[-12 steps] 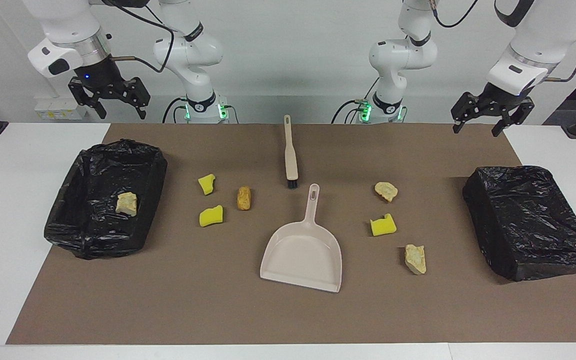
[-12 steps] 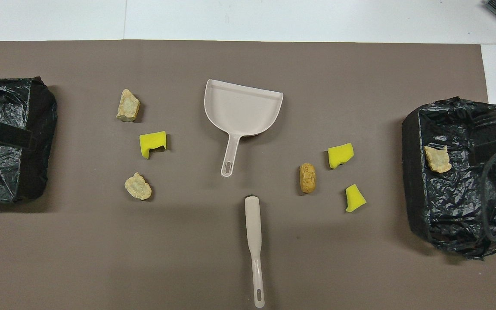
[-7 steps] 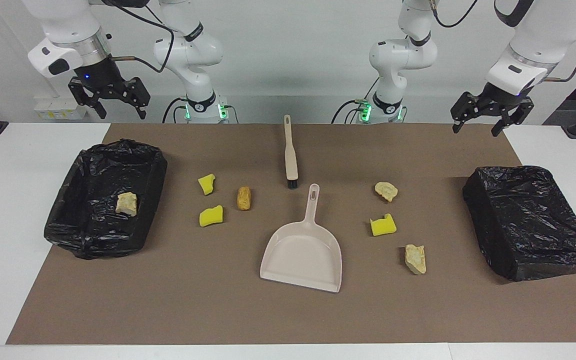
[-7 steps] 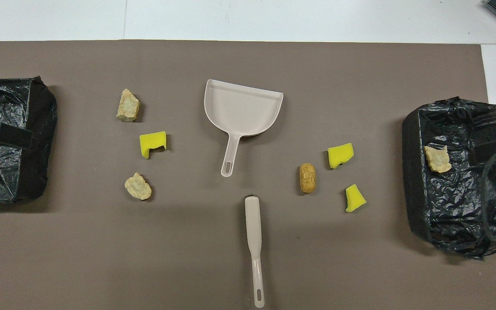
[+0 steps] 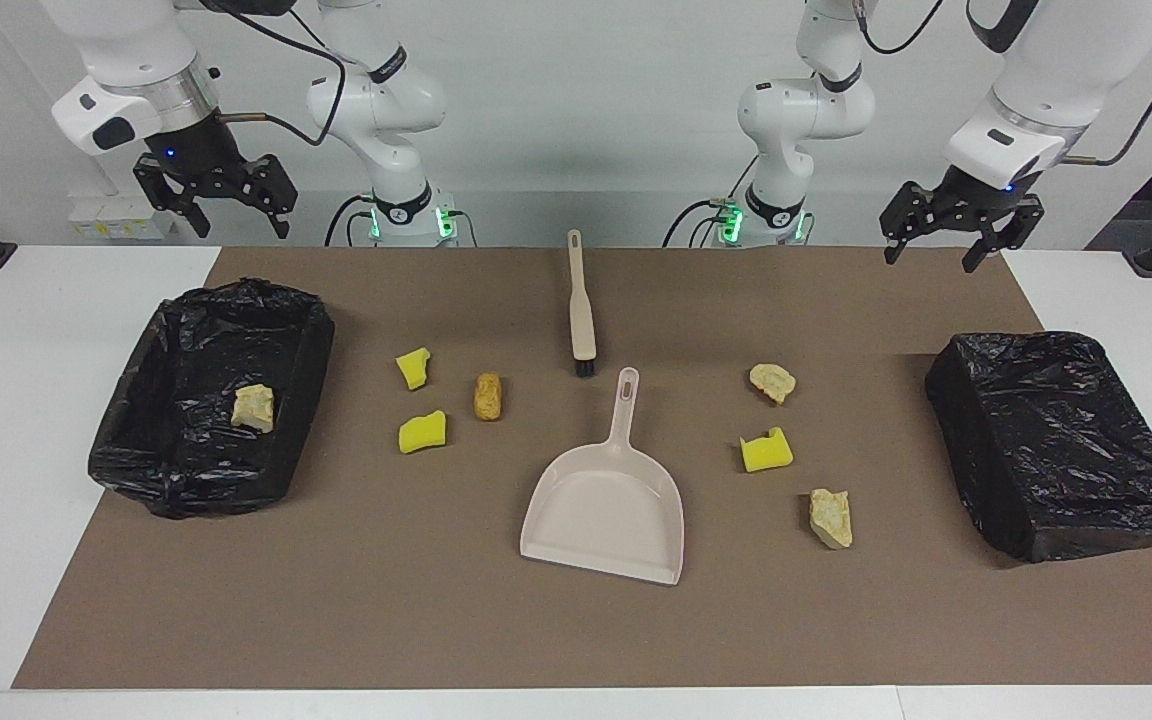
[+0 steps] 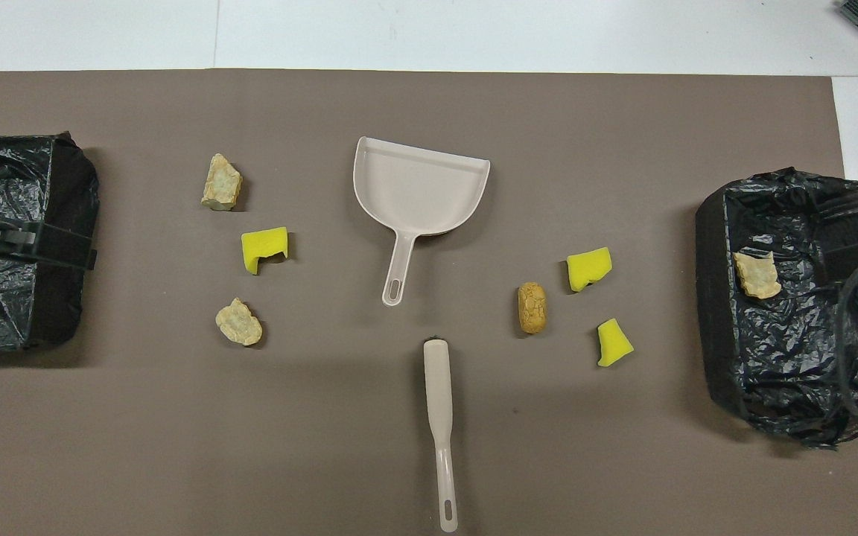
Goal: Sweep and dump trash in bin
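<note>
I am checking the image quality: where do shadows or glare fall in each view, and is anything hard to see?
Facing view: even light, soft shadows beside the dustpan and the open bin; the bin liner glints slightly. Overhead view: a broad dim band crosses the mat near the brush; a dark cable covers part of that bin.

Legible text, labels, brands, numbers, signs: none found. Nothing readable on any item, either view.
</note>
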